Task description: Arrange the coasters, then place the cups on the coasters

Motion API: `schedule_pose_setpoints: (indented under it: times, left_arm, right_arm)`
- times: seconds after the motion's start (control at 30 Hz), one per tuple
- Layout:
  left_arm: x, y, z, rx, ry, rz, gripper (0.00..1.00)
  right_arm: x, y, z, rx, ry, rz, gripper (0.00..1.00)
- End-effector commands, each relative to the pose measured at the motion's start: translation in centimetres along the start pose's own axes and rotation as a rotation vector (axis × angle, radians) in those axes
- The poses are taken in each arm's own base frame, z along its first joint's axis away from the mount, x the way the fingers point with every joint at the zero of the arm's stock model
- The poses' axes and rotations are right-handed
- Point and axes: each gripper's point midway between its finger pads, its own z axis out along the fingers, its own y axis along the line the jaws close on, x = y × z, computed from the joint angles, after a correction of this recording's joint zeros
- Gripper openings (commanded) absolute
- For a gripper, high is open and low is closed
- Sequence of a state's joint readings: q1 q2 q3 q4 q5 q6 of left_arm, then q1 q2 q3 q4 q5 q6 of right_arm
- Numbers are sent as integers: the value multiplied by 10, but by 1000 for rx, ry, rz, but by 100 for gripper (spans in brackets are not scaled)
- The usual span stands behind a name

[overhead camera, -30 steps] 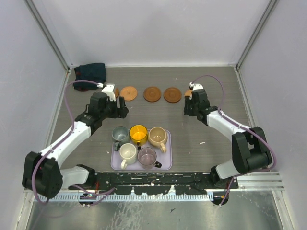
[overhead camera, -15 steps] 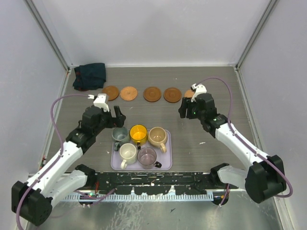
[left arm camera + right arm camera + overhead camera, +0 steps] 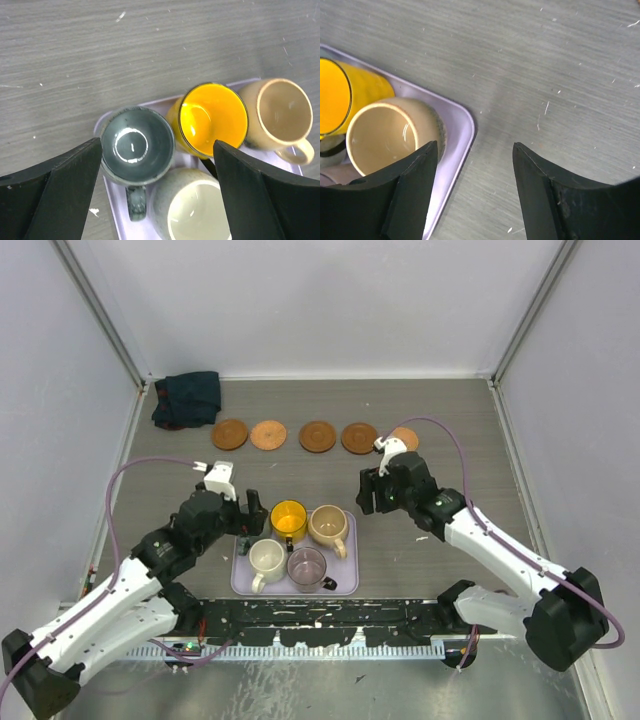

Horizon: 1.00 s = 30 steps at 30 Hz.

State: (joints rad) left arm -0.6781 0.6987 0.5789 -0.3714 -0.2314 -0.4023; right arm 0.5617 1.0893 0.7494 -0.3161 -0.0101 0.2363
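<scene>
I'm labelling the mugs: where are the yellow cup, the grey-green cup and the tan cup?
yellow cup (image 3: pixel 212 117): left wrist view, inside bottom.
grey-green cup (image 3: pixel 134 145): left wrist view, inside bottom.
tan cup (image 3: pixel 387 135): right wrist view, inside bottom.

So: five coasters (image 3: pixel 318 436) sit in a row across the far side of the bench (image 3: pixel 450 420), with a cloth (image 3: pixel 188 398) just behind the row's left end. Nearer the front, about the middle, a tray (image 3: pixel 350 570) holds five cups (image 3: pixel 328 525), three behind and two in front. Left pincer (image 3: pixel 157 145) hangs over the back-left cup (image 3: pixel 136 145); right pincer (image 3: pixel 372 492) is just off the tray's back-right corner.
</scene>
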Motion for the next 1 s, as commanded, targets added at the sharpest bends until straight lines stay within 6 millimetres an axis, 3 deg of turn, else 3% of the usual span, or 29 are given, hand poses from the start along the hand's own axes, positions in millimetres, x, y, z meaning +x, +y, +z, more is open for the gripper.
schedule_pose_setpoints:
  times: [0.0,0.2,0.33,0.73,0.97]
  left_arm:
    - [10,-4,-16,-19,12,-9,94]
    - [31,-14,-28,-10,75,25,95]
    - [36,-15,-31,-19,96,38,96]
    - [37,-7,-38,-45,71,21,95]
    - [39,-3,-40,-42,60,7,95]
  right_arm:
    - [-8,17,-14,-30,-20,-12,67]
    - [14,38,-13,-69,31,-35,67]
    - [19,53,-16,-103,40,-59,67]
    - [59,93,-25,-160,151,-132,67]
    - [80,102,-17,-142,205,-152,67]
